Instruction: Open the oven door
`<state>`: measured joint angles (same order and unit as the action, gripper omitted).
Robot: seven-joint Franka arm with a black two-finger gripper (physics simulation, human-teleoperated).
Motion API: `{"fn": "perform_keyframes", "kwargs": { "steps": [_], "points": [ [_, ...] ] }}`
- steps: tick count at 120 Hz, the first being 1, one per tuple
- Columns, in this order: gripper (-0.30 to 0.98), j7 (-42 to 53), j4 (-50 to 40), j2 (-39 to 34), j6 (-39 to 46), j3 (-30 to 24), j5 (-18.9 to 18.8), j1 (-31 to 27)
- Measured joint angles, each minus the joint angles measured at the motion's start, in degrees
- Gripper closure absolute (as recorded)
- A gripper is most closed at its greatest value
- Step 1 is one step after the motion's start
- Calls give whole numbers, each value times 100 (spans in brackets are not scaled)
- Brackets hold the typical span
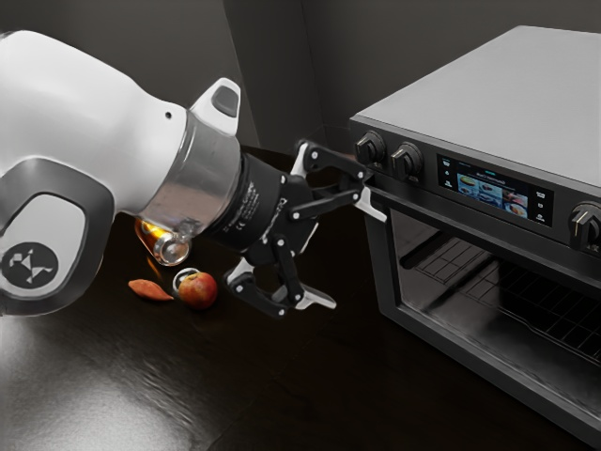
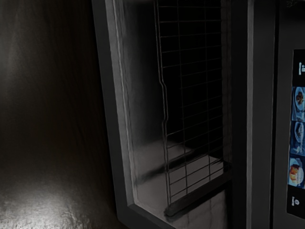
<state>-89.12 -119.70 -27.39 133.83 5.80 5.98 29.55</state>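
Exterior view: the gripper stood near centre, fingers wide apart, holding nothing, one fingertip close to the upper edge of the oven door at lower right. Wrist view: the door frame enclosed the wire rack at centre; the display occupied the right edge.
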Motion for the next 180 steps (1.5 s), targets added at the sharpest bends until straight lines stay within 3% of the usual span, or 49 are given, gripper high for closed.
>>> {"fn": "perform_keyframes", "kwargs": {
  "steps": [44,65,87,126,180],
  "points": [
    [0,-1428,14,446,623,-70,-10,33],
    [0,-1888,83,699,726,-71,-193,-1],
    [0,-2198,468,1065,765,-87,-665,-33],
    [0,-1417,670,1280,498,-88,-1150,-169],
    [0,-573,1226,1837,281,-87,-1187,-206]
  ]
}}
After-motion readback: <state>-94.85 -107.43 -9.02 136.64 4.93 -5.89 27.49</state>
